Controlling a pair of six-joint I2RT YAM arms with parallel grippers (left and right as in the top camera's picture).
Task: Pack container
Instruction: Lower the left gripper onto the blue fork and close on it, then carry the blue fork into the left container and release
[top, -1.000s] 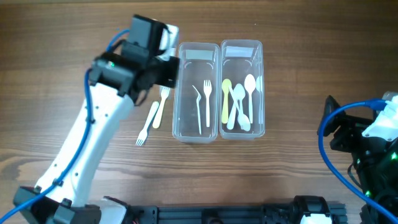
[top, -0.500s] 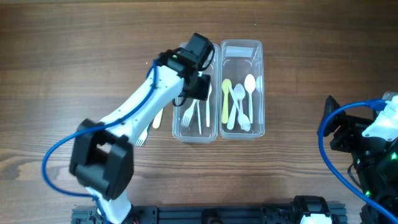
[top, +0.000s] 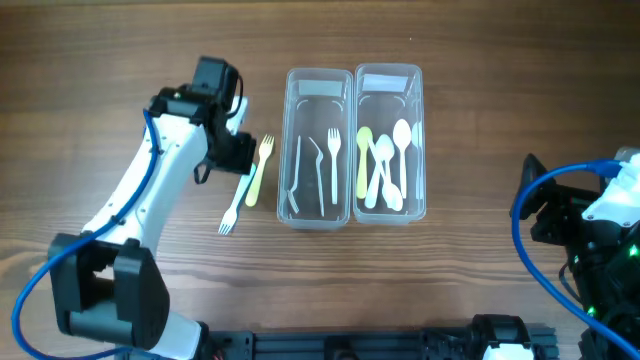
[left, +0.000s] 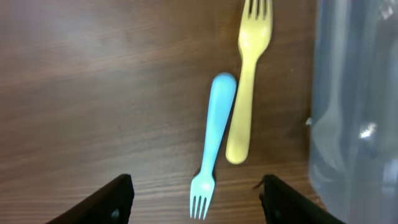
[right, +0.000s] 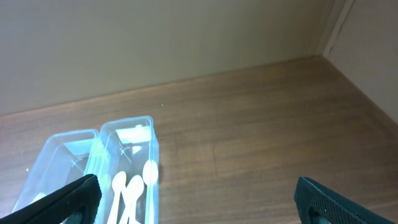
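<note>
Two clear containers stand side by side. The left container (top: 319, 80) holds three forks (top: 333, 160). The right container (top: 389, 78) holds several spoons (top: 384, 172). A yellow fork (top: 259, 170) and a light blue fork (top: 235, 205) lie on the table left of them. My left gripper (top: 236, 150) hovers open and empty just above these two. In the left wrist view the blue fork (left: 213, 146) lies between the fingers of the left gripper (left: 196, 193), the yellow fork (left: 245, 81) beside it. My right gripper (right: 196, 199) stands open and empty, far right.
The right arm (top: 590, 250) sits at the table's right edge, away from the containers. In the right wrist view the spoon container (right: 129, 155) shows low on the left, with bare wooden table (right: 249, 155) to its right and a wall behind.
The left arm carried a fork over the left container, opened and let it go there. It then swung back left over the two forks on the table. The right arm has not moved.
</note>
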